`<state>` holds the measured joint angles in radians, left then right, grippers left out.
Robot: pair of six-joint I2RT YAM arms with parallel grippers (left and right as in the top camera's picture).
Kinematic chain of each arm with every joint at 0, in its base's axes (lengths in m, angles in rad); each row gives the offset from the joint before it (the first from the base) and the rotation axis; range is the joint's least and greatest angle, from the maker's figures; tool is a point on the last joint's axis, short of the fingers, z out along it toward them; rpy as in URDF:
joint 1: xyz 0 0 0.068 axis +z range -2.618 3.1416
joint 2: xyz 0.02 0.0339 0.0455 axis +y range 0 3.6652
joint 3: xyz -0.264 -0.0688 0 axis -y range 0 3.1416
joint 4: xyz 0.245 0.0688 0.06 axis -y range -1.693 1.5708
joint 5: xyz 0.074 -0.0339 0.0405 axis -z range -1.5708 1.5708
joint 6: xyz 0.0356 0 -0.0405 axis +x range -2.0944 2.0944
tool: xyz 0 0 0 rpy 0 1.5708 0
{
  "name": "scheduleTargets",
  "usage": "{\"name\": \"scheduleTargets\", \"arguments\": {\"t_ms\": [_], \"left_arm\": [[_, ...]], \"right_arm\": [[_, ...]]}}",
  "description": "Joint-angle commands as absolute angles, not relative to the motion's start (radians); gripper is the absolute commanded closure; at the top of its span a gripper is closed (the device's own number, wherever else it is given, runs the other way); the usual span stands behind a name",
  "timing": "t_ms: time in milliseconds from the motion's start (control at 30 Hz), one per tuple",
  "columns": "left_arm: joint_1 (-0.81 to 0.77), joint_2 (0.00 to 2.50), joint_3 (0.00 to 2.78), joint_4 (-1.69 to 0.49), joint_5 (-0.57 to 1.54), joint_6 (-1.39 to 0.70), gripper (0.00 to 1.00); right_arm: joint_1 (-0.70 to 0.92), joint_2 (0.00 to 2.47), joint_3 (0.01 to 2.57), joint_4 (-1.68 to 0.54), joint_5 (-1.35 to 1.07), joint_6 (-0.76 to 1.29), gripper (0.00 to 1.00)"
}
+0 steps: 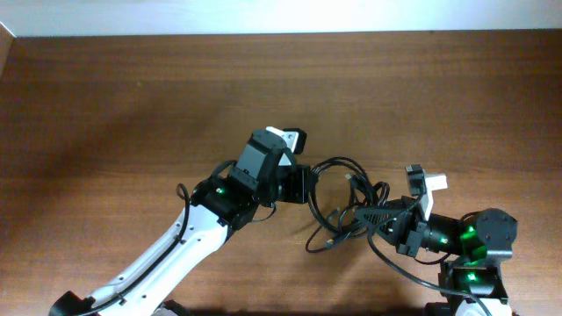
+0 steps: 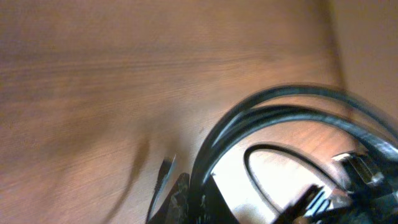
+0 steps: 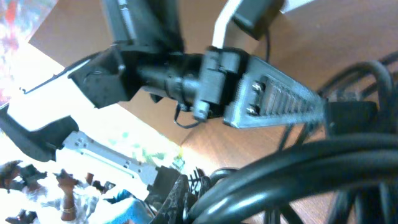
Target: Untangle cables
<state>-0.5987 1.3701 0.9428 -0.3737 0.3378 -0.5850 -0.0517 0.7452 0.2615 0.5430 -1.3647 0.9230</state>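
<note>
The cables (image 1: 344, 215) are thin black cords bunched in one tangle at the table's middle right, with a loop arching toward the back. My left gripper (image 1: 309, 186) is shut on the left side of that loop. In the left wrist view the cables (image 2: 267, 102) curve up from between the fingers (image 2: 196, 199). My right gripper (image 1: 371, 216) is shut on the tangle's right side. In the right wrist view the cables (image 3: 323, 162) fill the foreground and run out of the jaws (image 3: 211, 193). The left arm's gripper (image 3: 273, 93) shows just beyond.
The brown wooden table (image 1: 132, 105) stretches far to the left and back, ending at a white wall. The right arm's base (image 1: 479, 246) with green lights stands at the front right. The left arm (image 1: 176, 246) runs diagonally from the front left.
</note>
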Motion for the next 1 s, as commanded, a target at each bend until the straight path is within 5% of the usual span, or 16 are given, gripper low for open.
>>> {"name": "scheduleTargets", "arguments": {"t_ms": [0,200,500,567,700,733,833,967], "left_arm": [[-0.593,1.398,0.951,-0.505,0.250,-0.529,1.00],[-0.596,1.399,0.951,-0.740,0.115,-0.411,1.00],[-0.595,1.399,0.951,-0.664,0.103,-0.583,0.89],[-0.595,1.399,0.951,-0.662,0.104,-0.583,0.78],[-0.596,1.399,0.951,-0.621,0.106,-0.583,0.28],[-0.596,1.399,0.951,-0.604,0.107,-0.583,0.24],[-0.596,1.399,0.951,-0.588,0.108,-0.583,0.23],[-0.596,1.399,0.951,-0.651,0.115,-0.583,0.41]], "right_arm": [[-0.054,0.736,0.276,0.574,-1.306,0.952,0.96],[-0.054,0.748,0.276,0.536,-1.013,0.959,0.96],[-0.054,0.912,0.276,0.095,-0.702,0.871,0.88],[-0.054,0.952,0.276,0.093,-0.704,0.867,0.76],[-0.053,1.015,0.276,0.084,-0.739,0.867,0.64],[-0.053,1.024,0.276,0.073,-0.741,0.867,0.64],[-0.053,1.034,0.276,0.025,-0.748,0.815,0.61],[-0.053,1.034,0.276,-0.085,-0.748,0.754,0.56]]}}
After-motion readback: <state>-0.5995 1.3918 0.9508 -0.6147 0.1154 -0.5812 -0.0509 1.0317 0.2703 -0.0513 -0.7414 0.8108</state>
